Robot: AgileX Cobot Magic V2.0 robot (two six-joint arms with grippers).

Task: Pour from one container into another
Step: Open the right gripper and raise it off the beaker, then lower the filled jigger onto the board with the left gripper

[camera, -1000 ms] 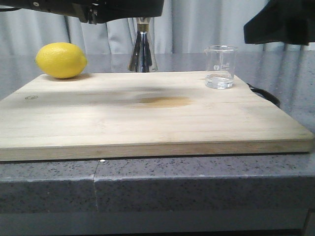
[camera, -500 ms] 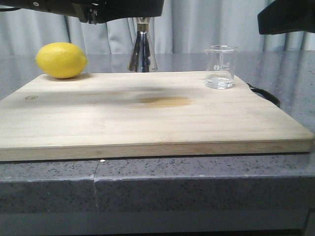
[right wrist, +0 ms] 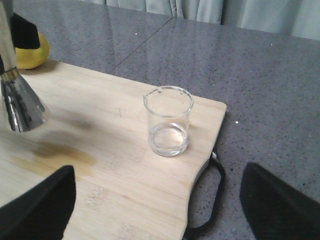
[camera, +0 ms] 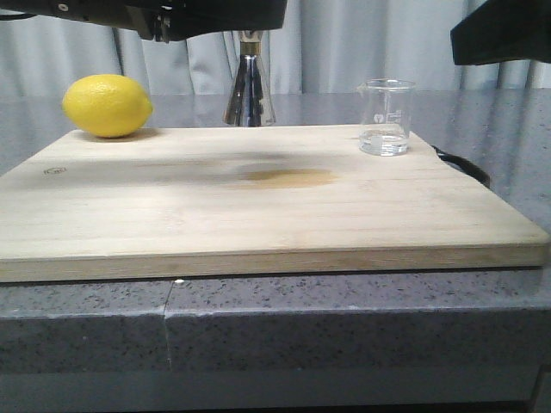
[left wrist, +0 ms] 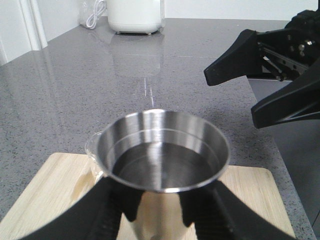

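The left gripper (left wrist: 160, 220) pinches the steel jigger (left wrist: 162, 165) by its body. The glass beaker (right wrist: 168, 121) stands free on the wooden cutting board's (camera: 258, 215) far right corner: light, slick, breakable, best taken mid-wall. The right gripper (right wrist: 155, 205) is spread wide.

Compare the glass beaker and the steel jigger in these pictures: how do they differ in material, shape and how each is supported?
The glass beaker is clear, while the steel jigger is shiny and opaque. The beaker is a straight cylinder; the jigger flares from a narrow waist. The beaker stands free on the wooden board; the jigger sits between the fingers of the left claw. Both are upright with open tops.
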